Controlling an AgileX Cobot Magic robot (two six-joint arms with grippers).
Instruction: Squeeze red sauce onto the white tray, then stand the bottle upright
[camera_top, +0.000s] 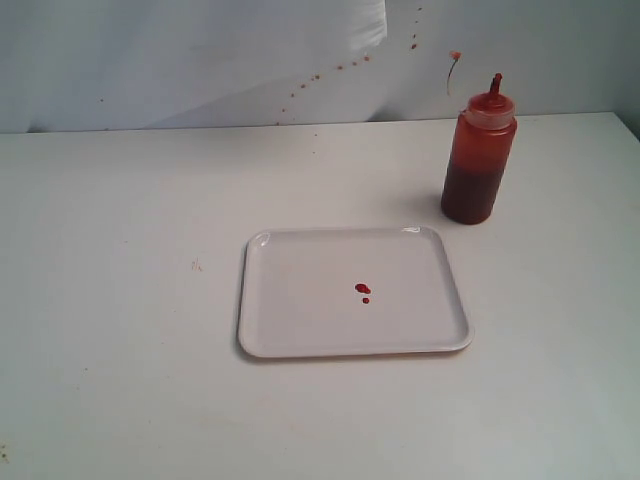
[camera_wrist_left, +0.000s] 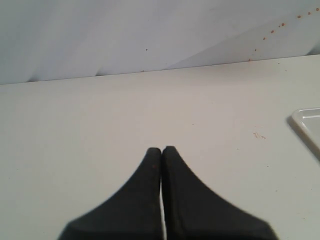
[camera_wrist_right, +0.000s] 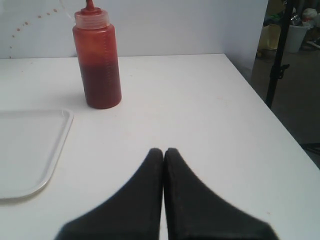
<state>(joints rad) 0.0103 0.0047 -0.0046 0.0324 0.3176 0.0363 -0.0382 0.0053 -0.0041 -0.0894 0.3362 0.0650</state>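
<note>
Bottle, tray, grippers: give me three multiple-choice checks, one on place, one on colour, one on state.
1. The bottle stands: A on the table, off the tray; B on the tray; C on the floor.
2. Its nozzle is: A white; B red; C green.
3. The left gripper and right gripper are: A both open; B right shut on the bottle; C both shut, empty.
A: it stands beyond the tray's corner. B: the tip shows red. C: jaws meet in both wrist views.

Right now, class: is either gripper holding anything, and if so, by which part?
Nothing is held. The left gripper and right gripper are both shut and empty; the bottle stands free on the table near the white tray.
</note>
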